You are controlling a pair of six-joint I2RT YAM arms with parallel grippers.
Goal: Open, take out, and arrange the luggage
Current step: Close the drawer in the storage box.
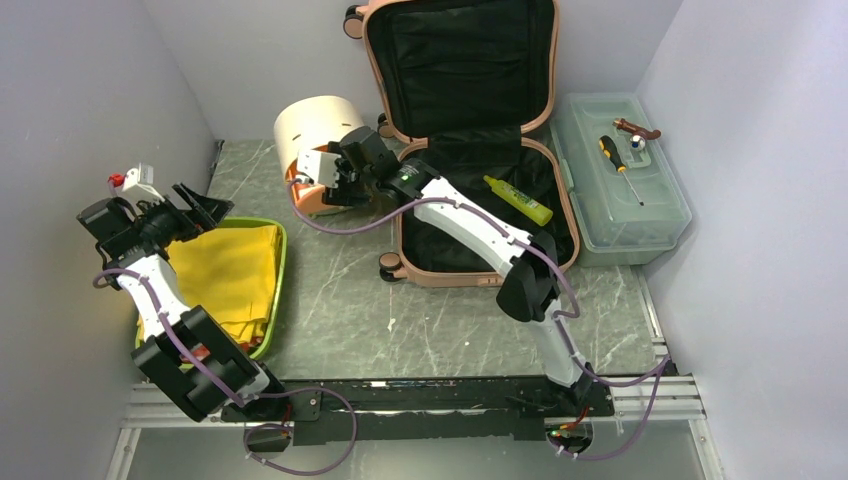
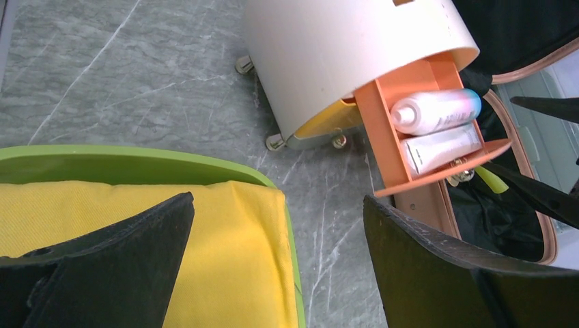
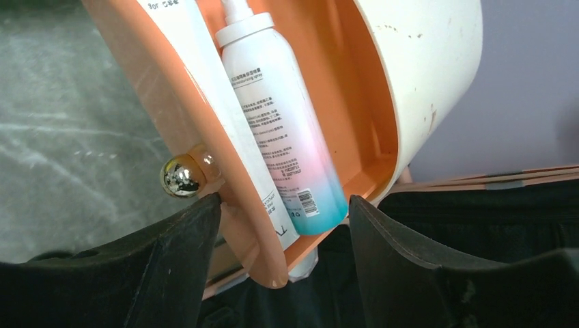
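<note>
The luggage (image 1: pixel 440 255), salmon pink with black lining, lies open; its lid leans on the back wall. A yellow-green bottle (image 1: pixel 518 200) lies in its base. At its left corner stands a cream half-round box (image 1: pixel 315 120) with an orange drawer (image 3: pixel 171 89) pulled out. The drawer holds a white tube (image 3: pixel 205 82) and a pink-blue spray bottle (image 3: pixel 287 123). My right gripper (image 3: pixel 285 201) is open around the drawer's lower corner, its left finger touching the front under the chrome knob (image 3: pixel 181 176). My left gripper (image 2: pixel 278 199) hangs open and empty over the tray edge.
A green tray (image 1: pixel 278 260) with a folded yellow cloth (image 1: pixel 230 275) sits at the left. A translucent toolbox (image 1: pixel 620 200) with a screwdriver (image 1: pixel 620 165) on its lid stands right of the luggage. Walls close in on three sides.
</note>
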